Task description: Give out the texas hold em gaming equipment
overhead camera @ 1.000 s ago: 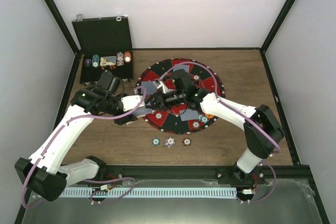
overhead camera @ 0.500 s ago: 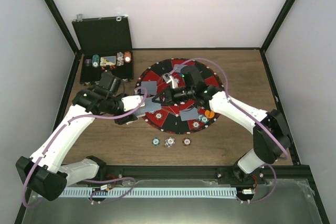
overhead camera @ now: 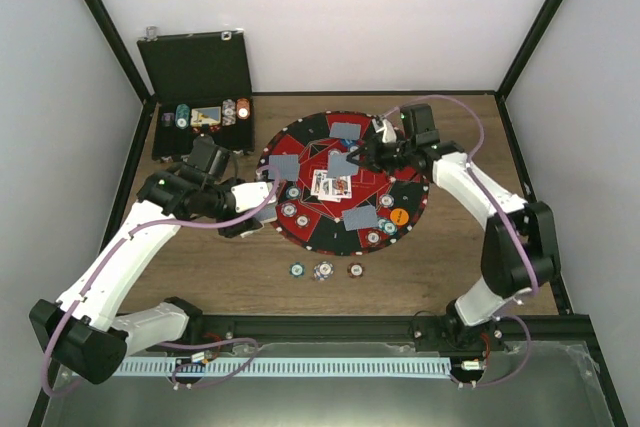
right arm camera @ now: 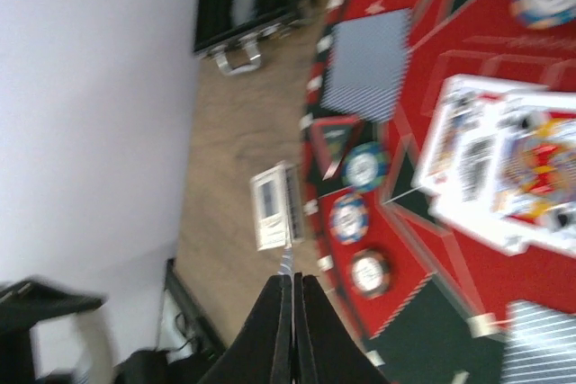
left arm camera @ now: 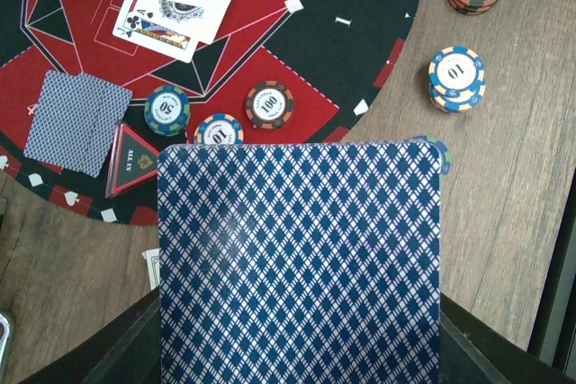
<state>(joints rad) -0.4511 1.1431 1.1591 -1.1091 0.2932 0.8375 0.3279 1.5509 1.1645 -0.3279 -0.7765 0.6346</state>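
Right gripper [overhead camera: 358, 157], frame centre, nips a card [overhead camera: 340, 162]; left gripper [left arm camera: 297, 357] clamps the deck [left arm camera: 297, 258]. Card may slip from that thin pinch

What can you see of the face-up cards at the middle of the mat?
The face-up cards lie flat on the red centre of the round red-and-black mat. They are overlapped in a small, slightly skewed fan of at least two, probably three. They look like thin white-faced card stock with rounded corners. The top one is a court card with spade marks, and a lower one seems to show a club index. Only the mat touches them, and nothing lies on top.
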